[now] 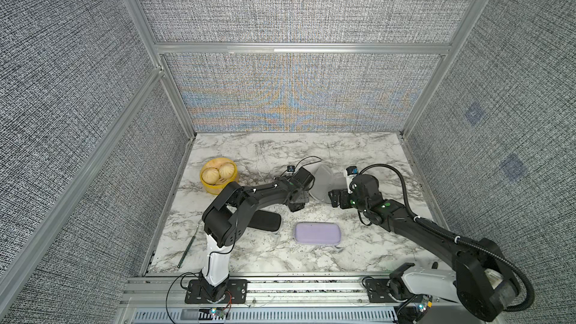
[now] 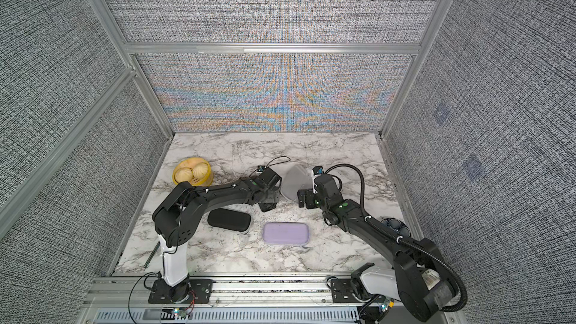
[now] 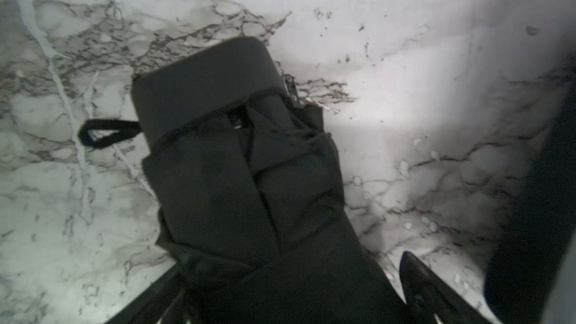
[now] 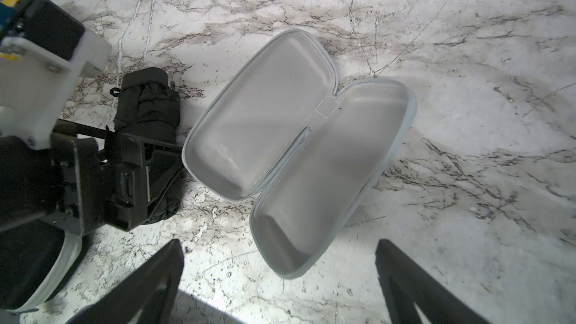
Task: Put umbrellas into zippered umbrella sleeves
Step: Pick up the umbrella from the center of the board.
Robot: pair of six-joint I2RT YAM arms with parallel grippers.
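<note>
A black folded umbrella (image 3: 237, 166) lies on the marble table beside an open sleeve (image 4: 296, 138), which lies spread flat with its grey inside up. My left gripper (image 3: 291, 261) is open and straddles the umbrella's near part; marble shows between one finger (image 3: 417, 278) and the fabric. In both top views the left gripper (image 1: 296, 205) hides the umbrella. My right gripper (image 4: 279, 241) is open and empty, over the near end of the open sleeve (image 1: 321, 182). A closed black sleeve (image 1: 265, 221) and a closed lavender sleeve (image 1: 318, 233) lie nearer the front.
A yellow steamer basket (image 1: 215, 190) with buns stands at the back left. A thin dark rod (image 1: 188, 244) lies along the left edge. A dark bowl (image 2: 394, 225) shows behind the right arm at the right edge. Grey walls close three sides.
</note>
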